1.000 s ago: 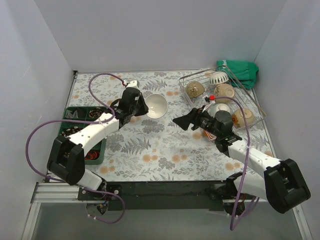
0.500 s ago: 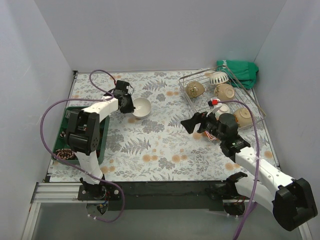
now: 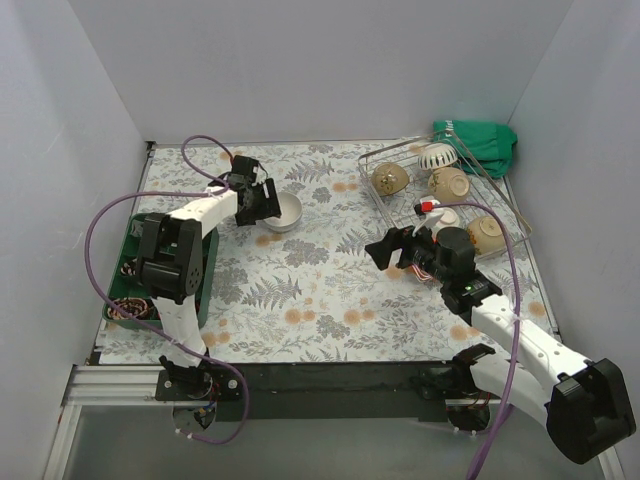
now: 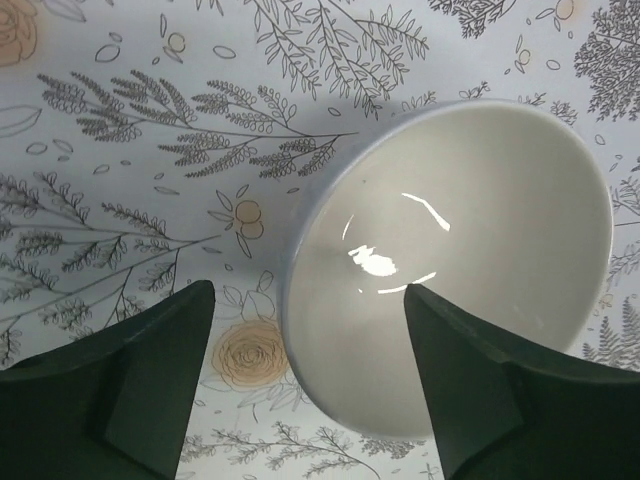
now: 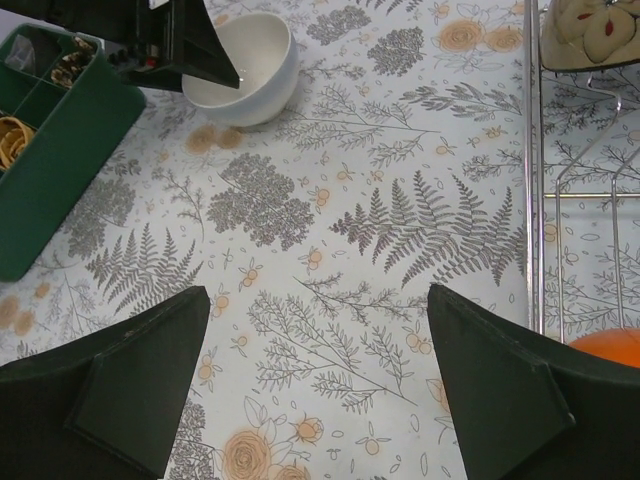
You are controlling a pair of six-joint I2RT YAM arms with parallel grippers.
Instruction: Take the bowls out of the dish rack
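A: Left side, what was noted?

B: The left gripper (image 3: 260, 202) was logged with its fingers (image 4: 150, 370) spread wide to either side of the white bowl's rim. The bowl was set upright on the floral tabletop (image 3: 320, 290), well apart from the dish rack (image 3: 366, 168). Contact with the rim could not be told.

A: Risk there?

B: If the arm were pulled away askew, the rim could be clipped by a finger. The bowl could then be dragged or tipped toward the green compartment tray (image 3: 133, 222).

A: Right side?

B: The right gripper (image 5: 318, 295) was seen with its fingers apart and nothing between them, over bare tabletop just beside the rack. Several bowls were counted inside, among them a speckled tan bowl (image 3: 390, 178) and an orange bowl (image 5: 610, 348). A reach in could get snagged on the wires. A neighbouring bowl could also be knocked, since the bowls were packed close together.
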